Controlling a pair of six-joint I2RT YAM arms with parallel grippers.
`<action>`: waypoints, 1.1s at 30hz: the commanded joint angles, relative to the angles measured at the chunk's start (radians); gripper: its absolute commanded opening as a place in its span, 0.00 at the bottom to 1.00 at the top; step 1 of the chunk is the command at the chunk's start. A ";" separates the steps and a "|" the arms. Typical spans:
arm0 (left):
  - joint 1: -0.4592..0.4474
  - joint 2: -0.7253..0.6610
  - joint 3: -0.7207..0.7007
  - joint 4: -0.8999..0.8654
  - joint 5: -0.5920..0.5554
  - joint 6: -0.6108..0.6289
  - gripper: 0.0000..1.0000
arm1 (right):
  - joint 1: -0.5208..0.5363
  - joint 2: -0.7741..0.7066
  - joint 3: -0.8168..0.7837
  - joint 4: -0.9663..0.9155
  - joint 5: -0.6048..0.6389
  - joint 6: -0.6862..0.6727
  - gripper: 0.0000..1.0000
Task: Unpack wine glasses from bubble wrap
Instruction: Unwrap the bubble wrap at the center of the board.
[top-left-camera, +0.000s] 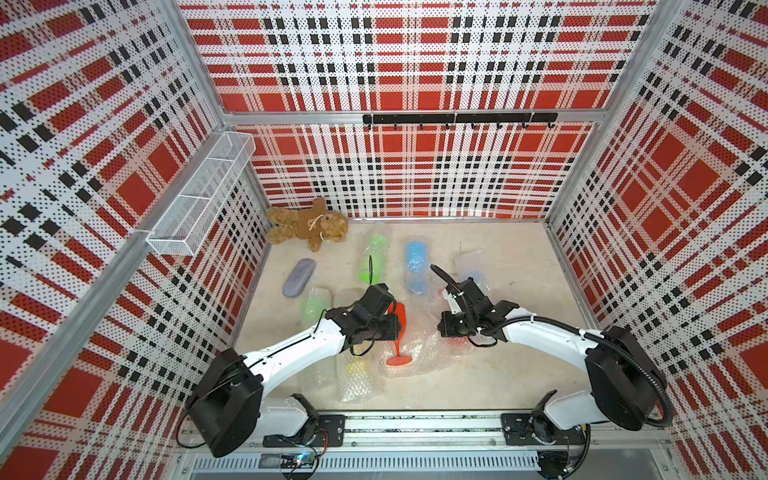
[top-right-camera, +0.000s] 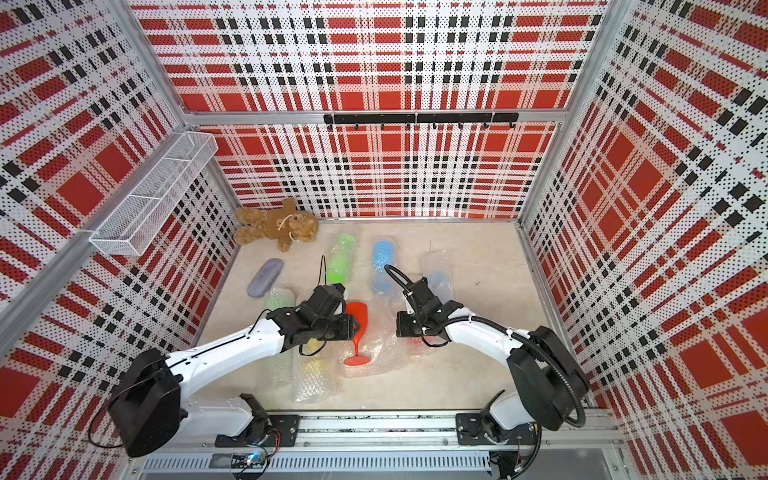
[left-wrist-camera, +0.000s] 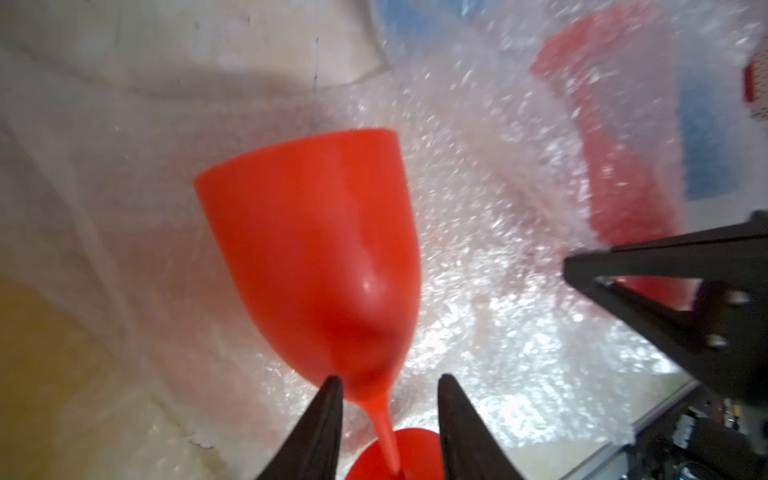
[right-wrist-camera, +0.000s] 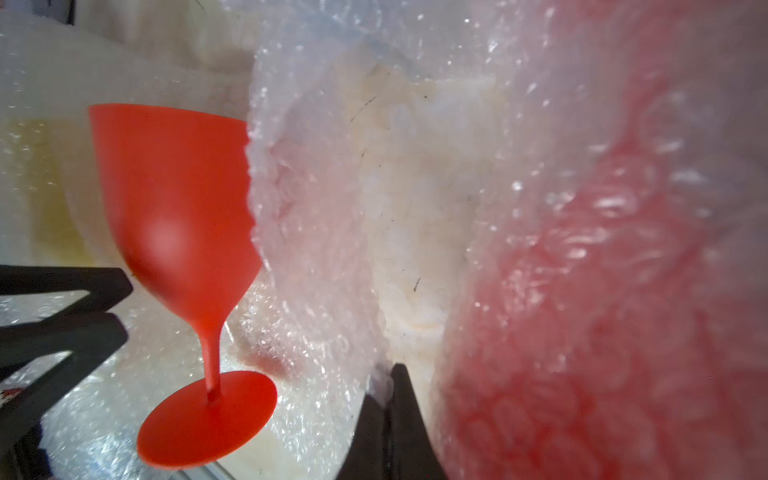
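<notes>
Left gripper (left-wrist-camera: 390, 378) gapes beside the red goblet (left-wrist-camera: 316, 249); right gripper (right-wrist-camera: 388, 384) pinches the bubble wrap (right-wrist-camera: 316, 208).

The goblet (left-wrist-camera: 316, 249) is resting on the wrap (left-wrist-camera: 519, 291), stem clear of the left gripper's (left-wrist-camera: 390, 377) jaws, bowl beyond their tips, while the right gripper's (right-wrist-camera: 386, 382) jaws are pinching the wrap just beside a wrapped goblet (right-wrist-camera: 582, 291).

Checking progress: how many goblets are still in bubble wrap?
6: far green, bright blue, pale blue by the right arm, near green by the left arm, yellow in front, red in the bubble wrap pinched by the right gripper. Arms may hide more.
</notes>
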 joint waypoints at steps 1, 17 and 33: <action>0.005 0.006 -0.039 0.018 -0.058 -0.006 0.39 | -0.004 0.010 -0.020 -0.012 0.108 0.038 0.00; 0.001 0.127 -0.050 0.042 -0.168 -0.045 0.29 | -0.010 0.061 -0.028 0.000 0.183 0.077 0.13; -0.024 0.136 -0.005 0.024 -0.216 -0.014 0.26 | 0.067 -0.004 0.185 -0.048 -0.042 -0.109 0.18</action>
